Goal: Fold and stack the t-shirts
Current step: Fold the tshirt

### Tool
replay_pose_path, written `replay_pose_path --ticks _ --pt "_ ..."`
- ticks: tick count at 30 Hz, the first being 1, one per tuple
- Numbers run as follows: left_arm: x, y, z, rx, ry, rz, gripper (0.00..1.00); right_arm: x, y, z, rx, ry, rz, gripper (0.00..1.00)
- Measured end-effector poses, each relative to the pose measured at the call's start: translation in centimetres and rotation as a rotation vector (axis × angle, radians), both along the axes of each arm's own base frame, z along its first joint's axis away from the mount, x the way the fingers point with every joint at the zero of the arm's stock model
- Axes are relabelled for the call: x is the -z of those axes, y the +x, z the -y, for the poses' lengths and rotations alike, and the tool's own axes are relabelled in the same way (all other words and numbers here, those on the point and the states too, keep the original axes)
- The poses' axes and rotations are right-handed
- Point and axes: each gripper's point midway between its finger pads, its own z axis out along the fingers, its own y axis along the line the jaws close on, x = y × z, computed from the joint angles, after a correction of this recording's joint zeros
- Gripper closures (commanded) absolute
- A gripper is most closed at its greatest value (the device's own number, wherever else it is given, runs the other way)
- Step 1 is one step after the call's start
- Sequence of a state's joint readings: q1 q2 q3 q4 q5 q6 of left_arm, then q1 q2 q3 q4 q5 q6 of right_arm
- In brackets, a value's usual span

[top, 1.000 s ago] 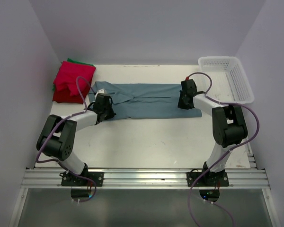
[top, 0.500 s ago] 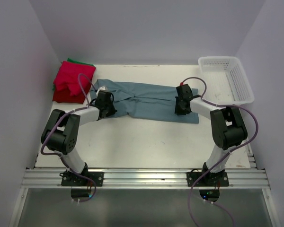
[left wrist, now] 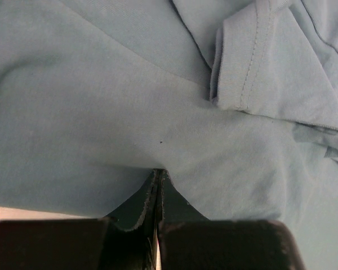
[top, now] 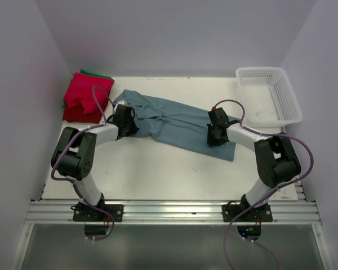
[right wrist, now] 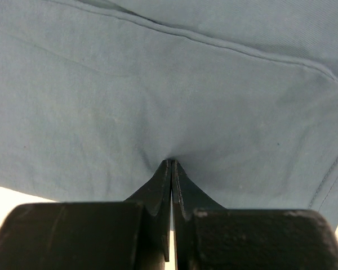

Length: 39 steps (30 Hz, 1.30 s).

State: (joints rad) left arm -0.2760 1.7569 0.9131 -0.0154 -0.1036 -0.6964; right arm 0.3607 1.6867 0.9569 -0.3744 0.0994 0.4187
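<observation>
Blue-grey shirt (top: 174, 121) now skewed diagonally, folded lengthwise; left tool (left wrist: 158, 172), right tool (right wrist: 170, 162) clamp edge.

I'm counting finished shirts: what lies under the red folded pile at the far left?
Only green cloth peeks out beneath the red pile, along its far and left edges. Its remainder, and anything else below, is covered by red cloth.

The table (top: 158, 174) bears blue-grey t-shirt (top: 169, 121), folded t-shirts (top: 81, 95), basket (top: 261, 69).
</observation>
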Motion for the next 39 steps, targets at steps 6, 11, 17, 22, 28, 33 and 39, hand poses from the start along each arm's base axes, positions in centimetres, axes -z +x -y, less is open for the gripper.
replay_pose_path --ticks 6,11,17,22,28,33,39 --pt "0.0 0.1 0.0 0.000 -0.001 0.000 1.00 0.1 -1.5 -0.2 -0.014 0.002 -0.033 1.00" --pt "0.0 0.1 0.0 0.000 -0.001 0.000 1.00 0.1 -1.6 -0.2 -0.013 0.003 -0.035 1.00" --pt "0.0 0.1 0.0 0.001 -0.001 0.000 1.00 0.1 -1.6 -0.2 -0.013 0.001 -0.037 1.00" --pt "0.0 0.1 0.0 0.002 -0.002 0.000 1.00 0.1 -1.6 -0.2 -0.013 0.001 -0.037 1.00" --pt "-0.4 -0.2 0.1 0.011 -0.006 -0.001 1.00 0.1 -1.6 -0.2 -0.013 0.001 -0.038 1.00" --pt "-4.1 -1.1 -0.3 0.015 -0.013 0.080 1.00 0.0 -2.0 0.0 -0.012 -0.006 -0.050 1.00" --pt "-8.2 -0.7 -2.9 -0.074 0.063 0.207 1.00 0.0 -2.8 0.3 -0.013 -0.018 -0.075 1.00"
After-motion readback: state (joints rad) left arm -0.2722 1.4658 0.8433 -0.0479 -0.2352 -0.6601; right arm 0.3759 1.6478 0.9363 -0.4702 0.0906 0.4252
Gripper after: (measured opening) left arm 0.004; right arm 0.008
